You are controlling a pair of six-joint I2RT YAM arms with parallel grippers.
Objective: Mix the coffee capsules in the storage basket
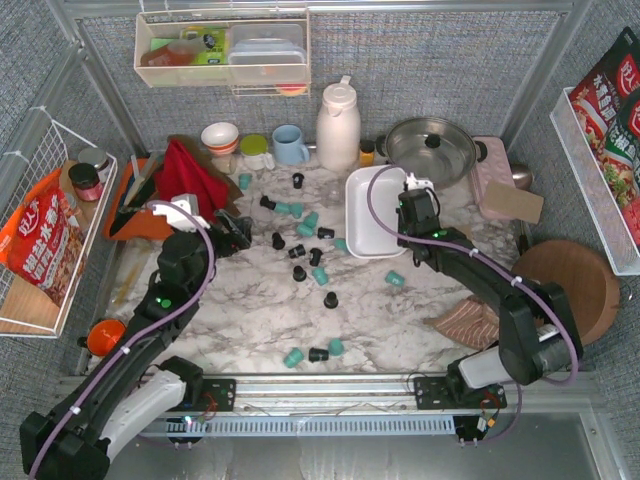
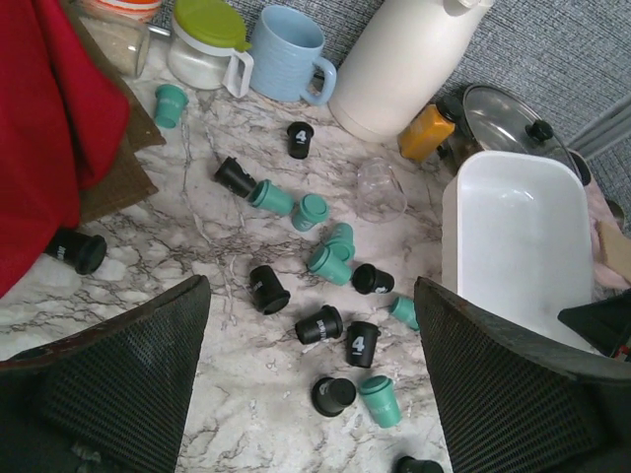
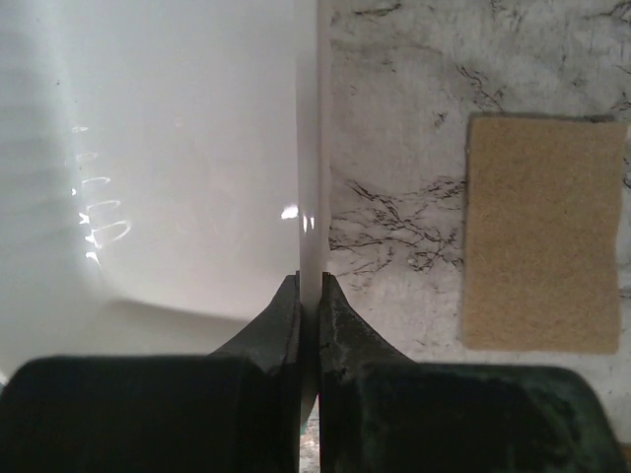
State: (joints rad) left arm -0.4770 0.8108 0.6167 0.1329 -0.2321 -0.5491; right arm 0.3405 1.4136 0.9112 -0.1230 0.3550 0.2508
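- Top external view shows the white shallow rectangular plastic storage basket lying flat on the grey-veined marble bench, right of centre. No capsule is visible inside it.
- The tapered teal-green and black coffee capsules lie scattered over the bench to the basket's left and front, many on their sides. The mixing looks not yet started, since the pods must first get into the basket.
- The right gripper sits at the basket's right-hand rim. In the right wrist view its fingers pinch the thin white wall, one inside and one outside. This is probably to steady the basket, or to ready it for tilting or dragging.
- A beige rectangular pad lies on the bench outside that rim, apart from the fingers.
- The left gripper hovers at the left edge of the scatter. The left wrist view shows its fingers spread wide and holding nothing, with capsules framed between them, which suits lining up on one pod.
- A red cloth lies close on that arm's left and could snag a sweep.
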